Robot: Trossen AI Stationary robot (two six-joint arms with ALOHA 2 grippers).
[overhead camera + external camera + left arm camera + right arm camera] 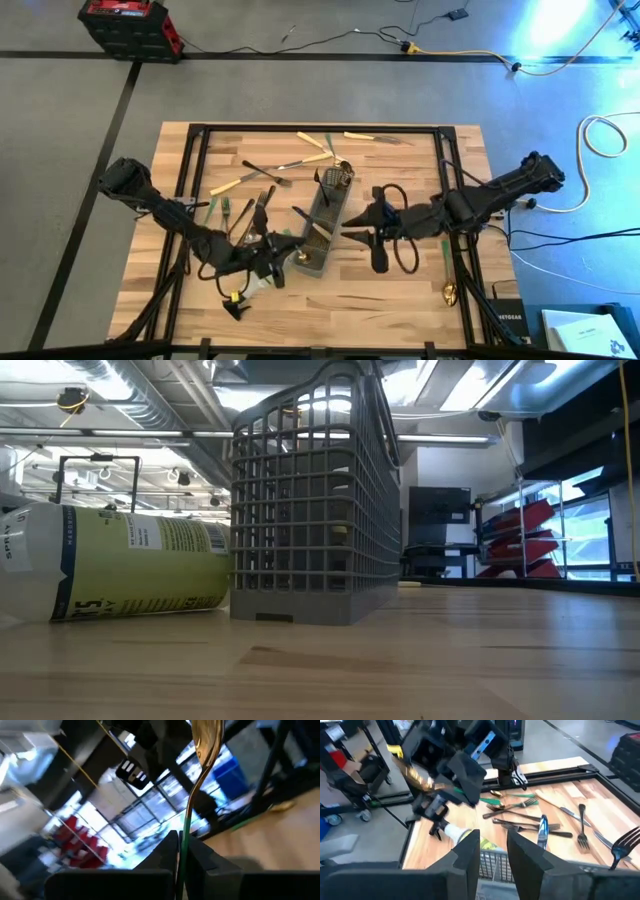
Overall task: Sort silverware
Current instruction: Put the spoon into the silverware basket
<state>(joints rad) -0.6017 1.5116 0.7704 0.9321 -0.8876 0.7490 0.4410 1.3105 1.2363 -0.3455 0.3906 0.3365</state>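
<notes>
Gripping, left gripper [181, 851]: clamped on a gold spoon with a green handle [202, 765], bowl pointing away from the wrist; just beside the near-left end of the grey mesh caddy [325, 222].
Right gripper [493, 851]: fingers a little apart, nothing between them; poised over the caddy's right side.
Left wrist only: shows the grip itself, green handle pinched between the two fingers.
Right wrist only: sees the left gripper from the far side, plus loose forks [520, 811] and a knife [543, 829] flat on the table beyond the caddy.
High view only: cream-handled pieces [300, 139] scattered toward the table's far edge, one gold piece [450, 293] alone near the right front corner, its green handle [444, 250] beside the right arm.
Low view only: spray bottle [110, 563] lying on its side, against the caddy's left; no grippers in this view.
Room: bare table [400, 300] along the front edge; back-left is cluttered.
</notes>
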